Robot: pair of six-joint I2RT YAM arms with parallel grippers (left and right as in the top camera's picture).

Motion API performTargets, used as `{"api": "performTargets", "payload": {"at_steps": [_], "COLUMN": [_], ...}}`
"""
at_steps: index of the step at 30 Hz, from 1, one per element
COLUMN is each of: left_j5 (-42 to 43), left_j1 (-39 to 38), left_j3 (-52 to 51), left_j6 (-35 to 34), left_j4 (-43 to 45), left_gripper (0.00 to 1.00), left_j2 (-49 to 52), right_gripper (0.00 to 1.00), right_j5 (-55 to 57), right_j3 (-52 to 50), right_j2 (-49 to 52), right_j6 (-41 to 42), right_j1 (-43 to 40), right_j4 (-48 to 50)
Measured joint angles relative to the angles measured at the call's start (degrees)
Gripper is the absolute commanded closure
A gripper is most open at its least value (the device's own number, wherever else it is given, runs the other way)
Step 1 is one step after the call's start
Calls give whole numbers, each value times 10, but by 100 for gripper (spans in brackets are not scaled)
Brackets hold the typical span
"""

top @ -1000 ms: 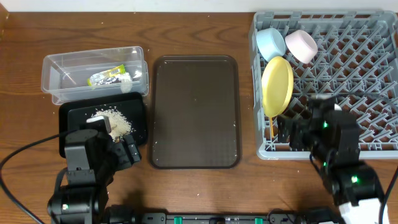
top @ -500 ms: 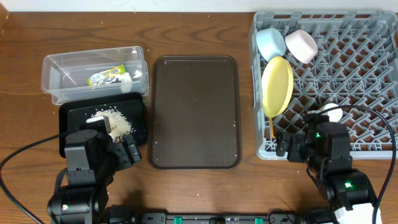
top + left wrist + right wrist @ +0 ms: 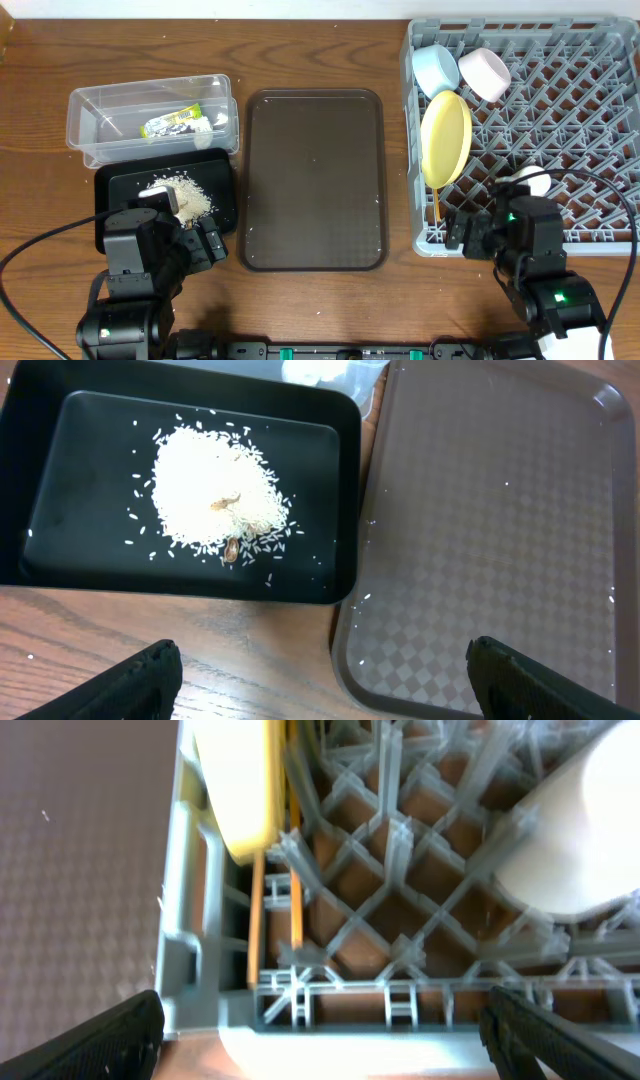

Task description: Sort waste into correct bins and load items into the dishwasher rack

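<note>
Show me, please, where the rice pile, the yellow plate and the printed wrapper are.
rice pile (image 3: 215, 495): left wrist view, centre of the heap.
yellow plate (image 3: 446, 140): overhead view, middle of its upright face.
printed wrapper (image 3: 172, 124): overhead view, middle of its green-and-yellow print.

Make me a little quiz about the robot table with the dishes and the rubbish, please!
1. True or false: the rice grains lie in the black tray.
2. Where is the yellow plate? A) flat on the brown serving tray. B) standing on edge in the dishwasher rack. C) in the black tray.
3. Which bin holds the green-and-yellow wrapper?

Key: 1 true. 2 B. 3 the clear plastic tub.
</note>
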Motion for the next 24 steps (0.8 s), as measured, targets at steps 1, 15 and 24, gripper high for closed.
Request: {"api": "performTargets", "payload": {"at_steps": [1,15,24], "left_j5": [0,0,0], "left_j1": [0,0,0], "left_j3": [0,-1,-1], "left_j6": [0,0,0], "left_j4": [0,0,0], "left_gripper": [7,7,6], "left_j2": [0,0,0], "right_gripper": [1,1,1], "right_j5": [0,6,10], "right_j3": [-1,-142,-267], "right_j2": [-4,-239,-389], "right_j6": [-4,-48,-50], "right_j1": [0,-69,-78], "right_j4": [16,197,292]}}
